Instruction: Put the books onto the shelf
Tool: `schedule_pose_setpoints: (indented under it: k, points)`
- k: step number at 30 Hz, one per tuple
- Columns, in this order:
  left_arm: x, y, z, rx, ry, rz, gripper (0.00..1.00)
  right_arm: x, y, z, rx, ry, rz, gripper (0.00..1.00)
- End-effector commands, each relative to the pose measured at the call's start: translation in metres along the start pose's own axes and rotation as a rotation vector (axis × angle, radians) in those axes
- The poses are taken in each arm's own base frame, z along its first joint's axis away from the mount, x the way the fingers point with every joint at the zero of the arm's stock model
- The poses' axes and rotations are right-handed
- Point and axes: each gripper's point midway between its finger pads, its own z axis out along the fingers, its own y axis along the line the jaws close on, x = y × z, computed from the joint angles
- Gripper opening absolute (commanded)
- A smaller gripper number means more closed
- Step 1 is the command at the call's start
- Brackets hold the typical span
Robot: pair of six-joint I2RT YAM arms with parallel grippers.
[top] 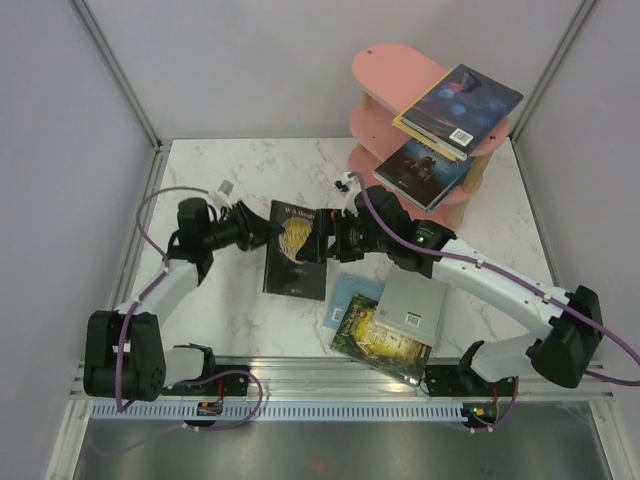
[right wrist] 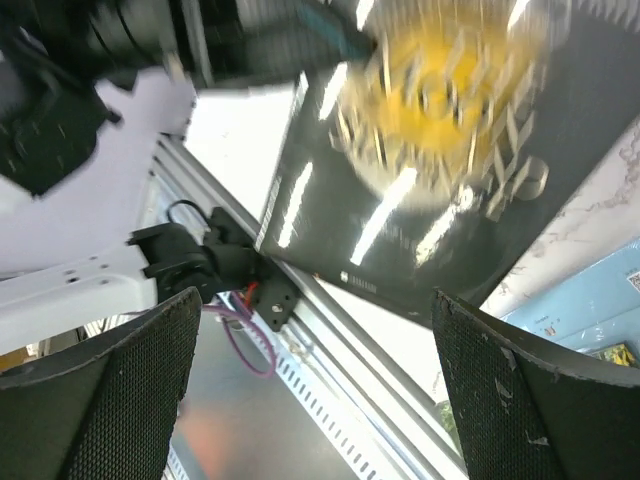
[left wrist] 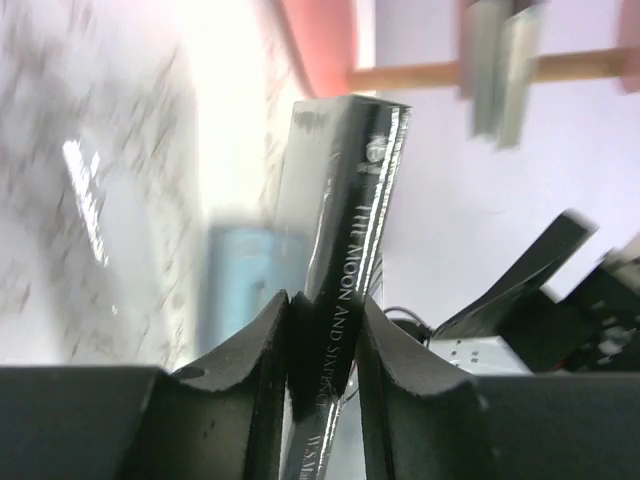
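Pink shelf (top: 385, 70) already carries three books. A dark blue book (top: 465, 100) lies on a yellow book (top: 420, 132) on the top board, both hanging over the edge, and another dark book (top: 425, 170) pokes out of the middle board. So roughly halfway, by my count.

The black book (top: 297, 245) with the gold title is up off the marble table (top: 220, 310), down-left of the shelf, between the two arms. The left gripper (left wrist: 325, 310) is clenched on its spine, fingers (left wrist: 255, 350) pinching either side. The right gripper (right wrist: 315, 300) is spread wide facing the cover, gripping nothing.

Left to go: that one, plus a light blue book (top: 350, 293), a grey book (top: 415, 305) and a landscape book (top: 385, 345), overlapping on the table on the shelf's near side. The right arm sits between the black book and the shelf, so I'd guess that's the main obstacle, plus those overhanging books.
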Motion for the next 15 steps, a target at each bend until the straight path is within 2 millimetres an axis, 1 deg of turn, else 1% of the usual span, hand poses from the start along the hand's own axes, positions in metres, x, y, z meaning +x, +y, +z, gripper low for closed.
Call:
schedule_pose_setpoints:
  k: [1,2,3,4,5,8,11,13,14,15]
  points:
    - [-0.028,-0.067,-0.025,0.061,0.030,0.200,0.02,-0.006,0.016,-0.025,-0.049,-0.044,-0.011,0.98]
    - [-0.038,-0.085,-0.029,0.080,0.025,0.228,0.02,-0.004,0.013,-0.027,-0.041,-0.048,-0.009,0.98]
    - [-0.042,-0.094,-0.031,0.097,0.022,0.243,0.02,-0.007,0.016,-0.035,-0.048,-0.068,-0.017,0.98]
    - [-0.047,-0.109,-0.037,0.127,0.028,0.247,0.02,-0.008,0.014,-0.037,-0.043,-0.075,-0.015,0.98]
    - [-0.048,-0.117,-0.038,0.146,0.038,0.233,0.02,-0.010,0.014,-0.039,-0.041,-0.086,-0.012,0.98]
    - [-0.054,-0.143,-0.046,0.188,0.026,0.296,0.02,-0.023,0.024,-0.052,-0.063,-0.133,-0.014,0.98]
    - [-0.054,-0.162,-0.055,0.215,0.004,0.349,0.02,-0.033,0.033,-0.062,-0.079,-0.172,-0.017,0.98]
    - [-0.052,-0.165,-0.058,0.219,-0.001,0.359,0.02,-0.038,0.037,-0.071,-0.087,-0.196,-0.018,0.98]
    - [-0.049,-0.170,-0.061,0.227,-0.008,0.375,0.02,-0.041,0.037,-0.074,-0.079,-0.216,-0.015,0.98]
    - [-0.048,-0.169,-0.062,0.227,-0.008,0.375,0.02,-0.043,0.039,-0.080,-0.080,-0.230,-0.017,0.98]
